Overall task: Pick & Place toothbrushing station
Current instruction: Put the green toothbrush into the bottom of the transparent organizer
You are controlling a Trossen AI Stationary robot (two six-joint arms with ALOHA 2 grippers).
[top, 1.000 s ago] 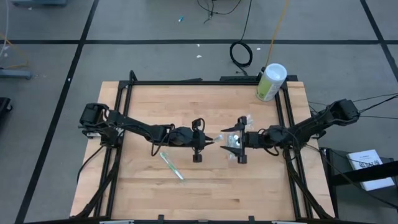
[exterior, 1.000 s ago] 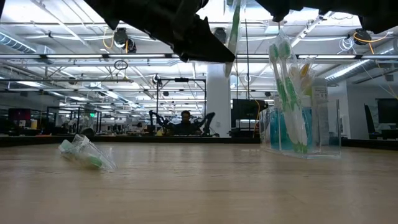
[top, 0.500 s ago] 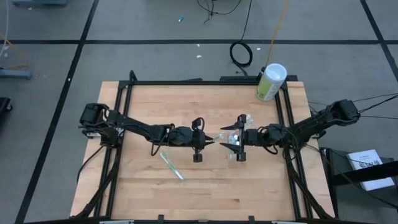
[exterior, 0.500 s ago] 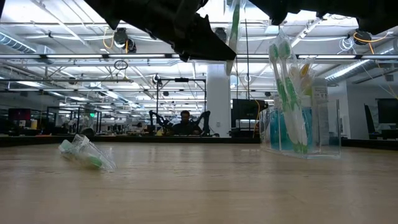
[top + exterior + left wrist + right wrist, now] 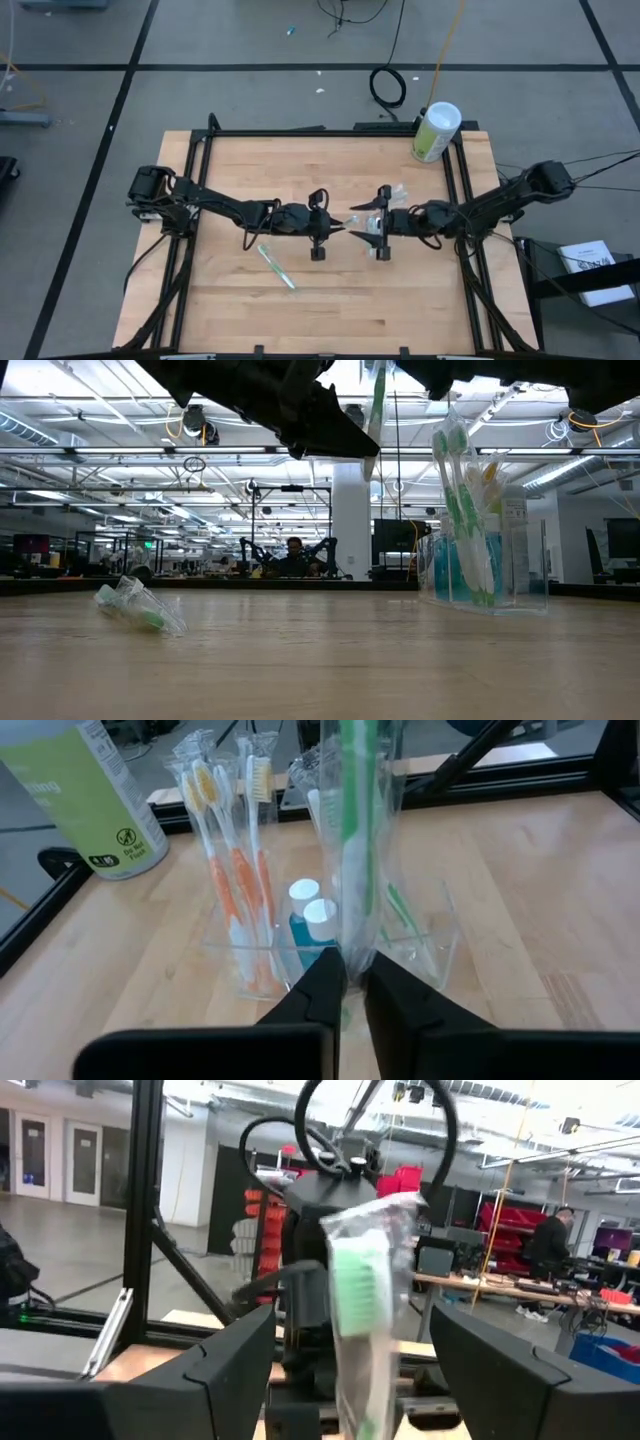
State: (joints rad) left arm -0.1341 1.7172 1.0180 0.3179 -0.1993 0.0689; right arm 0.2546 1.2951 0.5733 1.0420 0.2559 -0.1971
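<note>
My left gripper (image 5: 340, 222) is at the table's middle, above the tabletop, and is shut on a green toothbrush in a clear wrapper (image 5: 355, 840). The toothbrush also shows in the low view (image 5: 377, 405). My right gripper (image 5: 362, 222) faces it, open. In the right wrist view its fingers (image 5: 225, 1370) stand on either side of the wrapped toothbrush (image 5: 360, 1290) without touching it. The clear cup (image 5: 300, 935) holds several toothbrushes and tubes. It stands on its base beyond the held brush, partly under my right arm (image 5: 398, 192). A second wrapped toothbrush (image 5: 275, 265) lies flat on the table. My left gripper pinches the lower part of the wrapped toothbrush (image 5: 348, 960) between its two fingers. The fingers lie about level, pointing toward the table's right edge, across the brush. The brush stands upright, head up, lifted clear of the table.
A pale-green canister with a white lid (image 5: 436, 130) stands at the table's far right corner. A black frame (image 5: 330, 132) runs along the table's edges. Bare wood lies along the far and near sides. A person sits in the room beyond (image 5: 295, 555).
My right gripper has gone a little toward the table's left edge, closer to the left gripper and the held toothbrush. The toothbrush has stayed upright and in place.
</note>
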